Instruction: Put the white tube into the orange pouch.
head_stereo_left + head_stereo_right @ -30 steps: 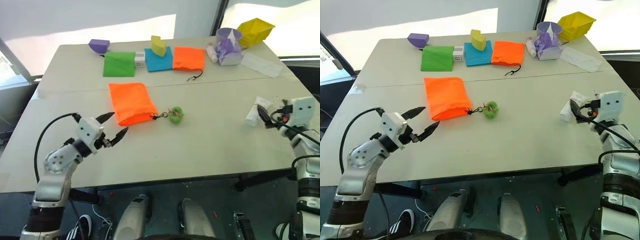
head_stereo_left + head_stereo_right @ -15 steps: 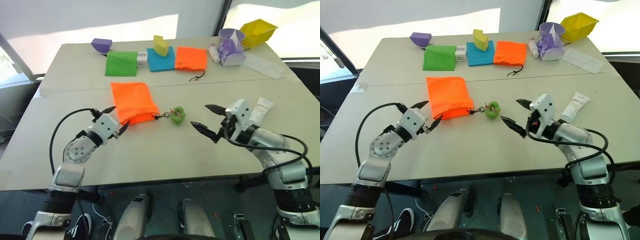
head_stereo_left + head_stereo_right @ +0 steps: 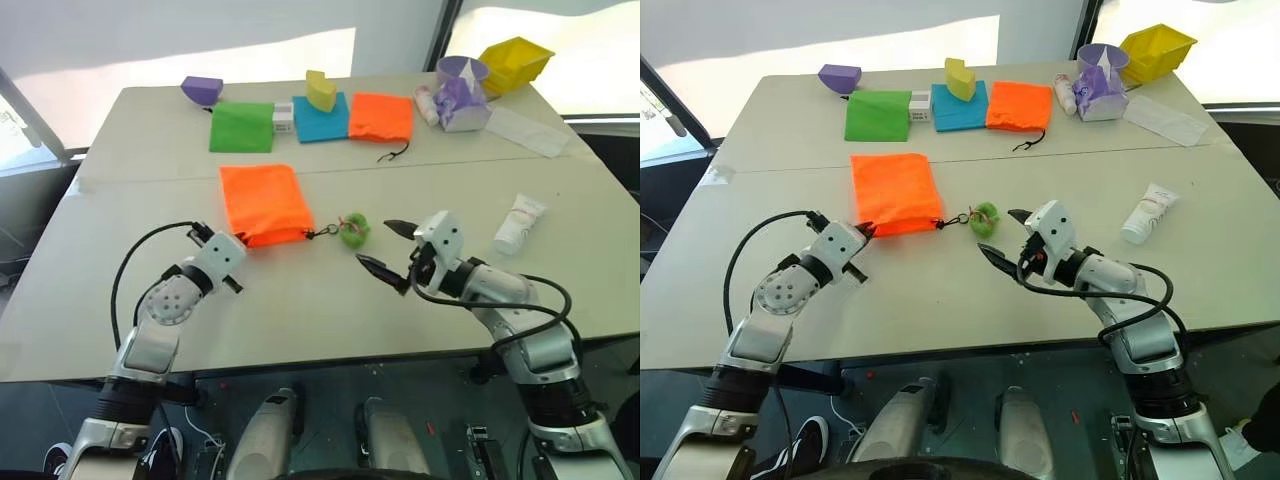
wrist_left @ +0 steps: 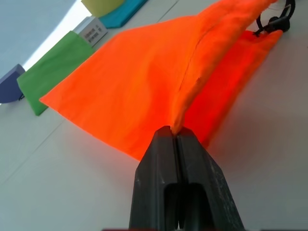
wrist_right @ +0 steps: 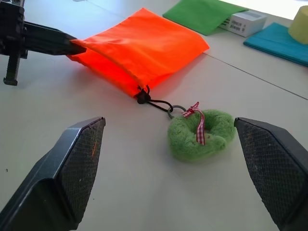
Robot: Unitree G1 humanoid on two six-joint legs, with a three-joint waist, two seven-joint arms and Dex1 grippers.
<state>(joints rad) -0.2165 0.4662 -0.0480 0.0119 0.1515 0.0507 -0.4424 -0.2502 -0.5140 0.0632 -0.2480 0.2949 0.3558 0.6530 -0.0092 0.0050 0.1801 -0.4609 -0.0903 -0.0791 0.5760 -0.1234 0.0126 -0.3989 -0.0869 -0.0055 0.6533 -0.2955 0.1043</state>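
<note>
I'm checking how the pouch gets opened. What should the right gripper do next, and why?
Probably ease forward and close on the free lip of the orange pouch. The left gripper is shut on one edge, the right gripper hangs open beside it, and the white tube lies untouched.

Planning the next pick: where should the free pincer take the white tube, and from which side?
Judging by its pose, grip the white tube across its round middle, coming from above with the fingers on its long sides. It lies flat on the table, cap toward the robot, flat crimped end away, nothing crowding it. The right pincer stands open beside the green ring.
</note>
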